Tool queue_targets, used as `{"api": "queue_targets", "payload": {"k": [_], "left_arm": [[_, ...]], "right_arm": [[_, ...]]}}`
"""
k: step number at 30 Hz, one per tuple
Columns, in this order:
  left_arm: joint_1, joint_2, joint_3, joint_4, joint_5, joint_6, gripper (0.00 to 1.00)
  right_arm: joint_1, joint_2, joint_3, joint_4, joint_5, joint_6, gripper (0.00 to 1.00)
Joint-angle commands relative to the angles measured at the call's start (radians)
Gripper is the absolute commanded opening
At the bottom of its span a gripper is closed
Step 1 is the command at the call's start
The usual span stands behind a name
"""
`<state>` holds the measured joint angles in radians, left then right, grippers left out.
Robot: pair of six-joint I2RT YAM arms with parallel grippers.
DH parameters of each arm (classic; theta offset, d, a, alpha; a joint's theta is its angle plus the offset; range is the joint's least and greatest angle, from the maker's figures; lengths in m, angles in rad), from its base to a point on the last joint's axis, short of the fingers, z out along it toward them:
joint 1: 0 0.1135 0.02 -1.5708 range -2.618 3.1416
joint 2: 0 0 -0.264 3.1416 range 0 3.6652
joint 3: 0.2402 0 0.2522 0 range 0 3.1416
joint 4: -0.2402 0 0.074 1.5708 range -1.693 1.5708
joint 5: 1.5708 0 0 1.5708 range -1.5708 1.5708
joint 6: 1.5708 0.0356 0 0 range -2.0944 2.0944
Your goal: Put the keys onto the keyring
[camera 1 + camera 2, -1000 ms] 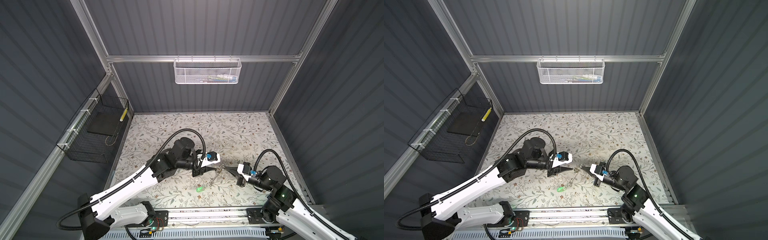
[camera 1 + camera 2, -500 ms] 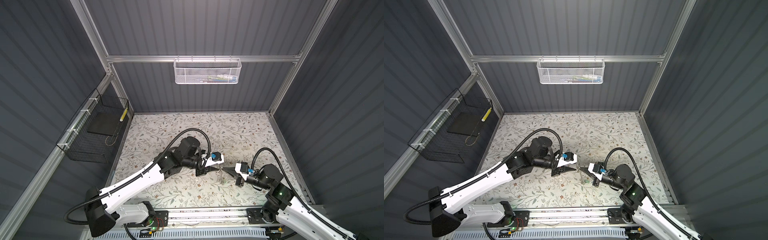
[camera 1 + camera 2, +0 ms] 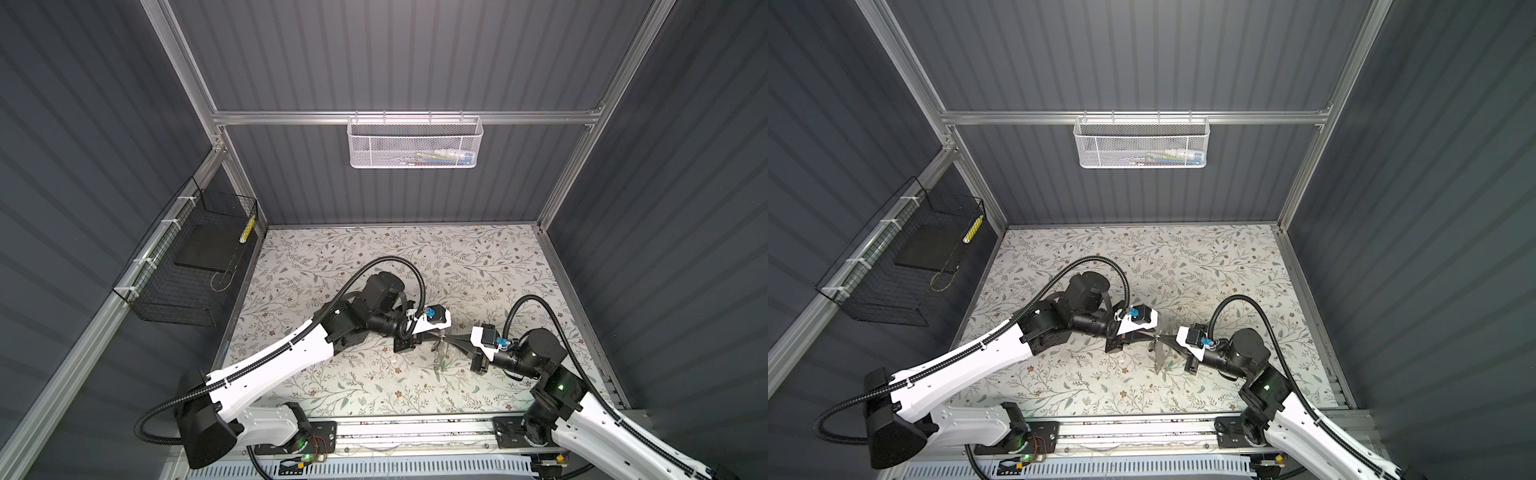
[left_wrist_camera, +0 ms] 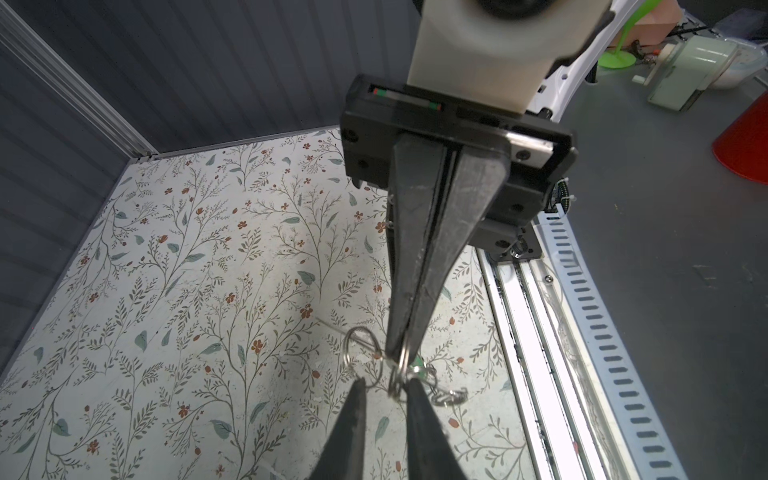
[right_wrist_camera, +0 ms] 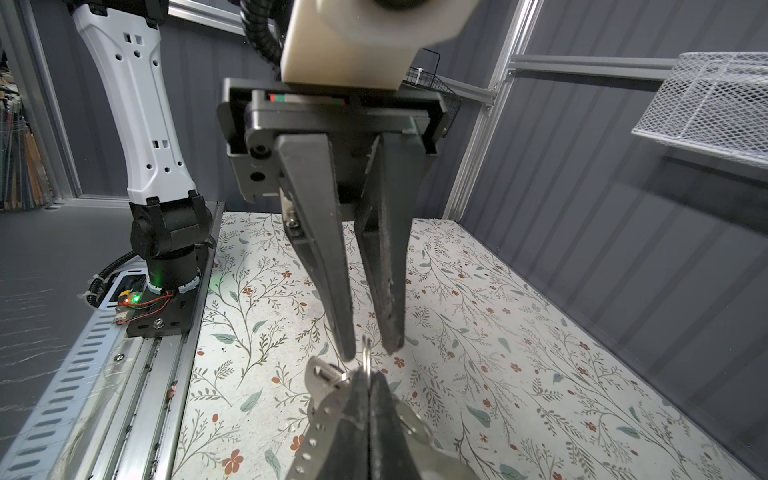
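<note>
The right gripper (image 4: 397, 353) clamped the keyring (image 5: 318, 419) aloft, seemingly so the barely open left gripper (image 5: 370, 351), at its nine o'clock, could pinch a ring (image 5: 366, 359).

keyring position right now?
In a top view the keyring hangs right of centre over the mat, pinched by the right gripper, beside the left gripper.

Silvery keyring plate (image 5: 320, 417), held aloft, hanging edge-down, small rings (image 4: 360, 348) at top (green tag (image 4: 418, 366) barely glimpsed)
</note>
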<state>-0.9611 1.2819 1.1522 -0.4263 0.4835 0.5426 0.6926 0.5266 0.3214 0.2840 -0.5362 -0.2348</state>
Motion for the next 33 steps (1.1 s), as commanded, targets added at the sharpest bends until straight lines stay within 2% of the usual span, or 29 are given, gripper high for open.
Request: {"api": "queue_targets", "payload": {"k": [1, 3, 5, 6, 11, 15, 18, 21, 33], "left_arm": [[-0.002, 0.01, 0.038, -0.01, 0.032, 0.01, 0.16], [-0.003, 0.011, 0.042, -0.008, 0.038, 0.014, 0.1], [-0.002, 0.011, 0.045, -0.008, 0.045, 0.019, 0.01], [-0.003, 0.01, 0.048, -0.009, 0.046, 0.02, 0.0], [-0.005, -0.011, 0.059, -0.027, 0.01, 0.015, 0.0], [-0.026, 0.014, 0.122, -0.117, -0.101, 0.005, 0.0], [-0.035, 0.083, 0.223, -0.26, -0.145, 0.0, 0.0], [-0.048, 0.139, 0.328, -0.358, -0.194, -0.004, 0.0], [-0.089, 0.2, 0.409, -0.413, -0.231, -0.01, 0.0]], "right_arm": [[-0.002, -0.012, 0.024, 0.038, -0.016, 0.008, 0.0], [-0.002, -0.008, 0.025, 0.035, -0.014, 0.009, 0.0], [-0.002, -0.002, 0.024, 0.035, -0.011, 0.008, 0.0], [-0.002, 0.002, 0.024, 0.034, -0.004, 0.008, 0.0], [-0.002, -0.034, 0.044, -0.099, 0.135, -0.045, 0.28], [-0.002, -0.106, 0.071, -0.216, 0.228, -0.113, 0.36], [-0.001, -0.103, 0.134, -0.32, 0.256, -0.142, 0.35], [0.005, -0.076, 0.165, -0.348, 0.256, -0.164, 0.31], [0.024, -0.039, 0.156, -0.274, 0.248, -0.132, 0.26]]}}
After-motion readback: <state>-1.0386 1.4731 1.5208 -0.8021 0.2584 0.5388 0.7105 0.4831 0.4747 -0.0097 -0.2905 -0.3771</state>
